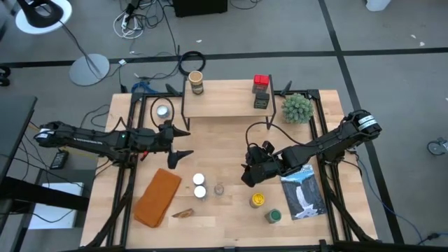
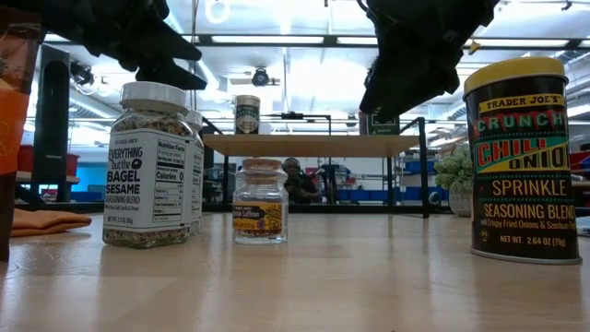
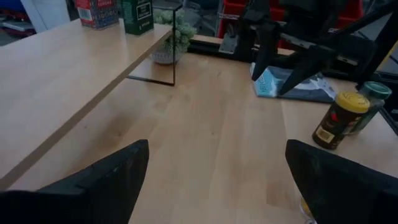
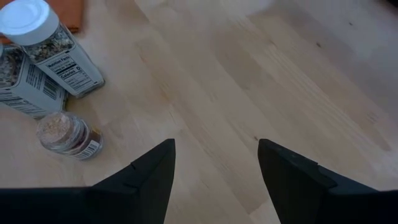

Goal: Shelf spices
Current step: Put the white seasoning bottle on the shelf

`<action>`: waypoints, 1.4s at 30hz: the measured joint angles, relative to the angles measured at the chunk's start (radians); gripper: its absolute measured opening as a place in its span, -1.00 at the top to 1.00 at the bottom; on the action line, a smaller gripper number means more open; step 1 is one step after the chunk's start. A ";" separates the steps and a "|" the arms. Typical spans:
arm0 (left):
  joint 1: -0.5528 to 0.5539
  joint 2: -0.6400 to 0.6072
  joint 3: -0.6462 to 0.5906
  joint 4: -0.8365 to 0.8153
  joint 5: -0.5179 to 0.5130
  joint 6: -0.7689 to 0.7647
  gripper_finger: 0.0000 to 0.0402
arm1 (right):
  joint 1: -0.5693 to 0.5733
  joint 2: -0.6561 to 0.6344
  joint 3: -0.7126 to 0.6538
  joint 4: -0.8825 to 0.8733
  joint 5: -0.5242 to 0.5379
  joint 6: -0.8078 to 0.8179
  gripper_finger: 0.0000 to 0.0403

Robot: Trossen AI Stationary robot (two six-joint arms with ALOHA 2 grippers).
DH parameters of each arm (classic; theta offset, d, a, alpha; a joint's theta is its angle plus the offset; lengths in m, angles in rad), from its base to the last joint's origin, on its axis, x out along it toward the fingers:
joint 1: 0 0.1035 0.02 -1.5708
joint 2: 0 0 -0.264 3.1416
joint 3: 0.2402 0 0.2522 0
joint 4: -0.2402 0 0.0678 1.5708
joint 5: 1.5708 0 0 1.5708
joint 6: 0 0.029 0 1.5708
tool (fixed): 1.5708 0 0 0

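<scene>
The shelf stands at the table's far middle on thin black legs. On its wooden top stand a tan-topped jar, a red tin and a dark green tin. On the table near the front stand two white-topped jars, a small clear jar, a yellow-topped jar and a green-topped jar. My left gripper hovers open just left of the shelf's near edge. My right gripper hovers open above the table, right of the small jar, with nothing between its fingers.
An orange cloth and a small amber thing lie at the front left. A blue-and-white packet lies at the right. A spiky green plant ball and a flat silver tin flank the shelf. Bare wood lies between the grippers.
</scene>
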 joint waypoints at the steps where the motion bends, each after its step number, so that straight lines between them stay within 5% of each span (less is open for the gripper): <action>1: 0.000 0.000 0.000 -0.002 0.001 -0.010 -0.91 | 0.000 0.000 0.000 0.002 0.001 0.000 -0.14; 8: 0.000 0.000 0.000 -0.023 0.014 -0.021 -0.91 | 0.000 0.000 0.000 0.024 0.001 0.001 -0.14; 22: -0.013 0.000 0.000 -0.187 0.245 -0.076 -0.91 | 0.000 0.000 0.000 0.031 0.001 0.019 -0.14; 31: -0.134 0.026 0.001 -0.266 0.163 -0.127 -0.91 | -0.001 0.000 0.000 0.030 0.001 0.019 -0.14; 42: -0.229 0.203 0.001 -0.185 0.055 -0.182 -0.91 | 0.002 0.000 0.000 0.030 -0.012 0.019 -0.14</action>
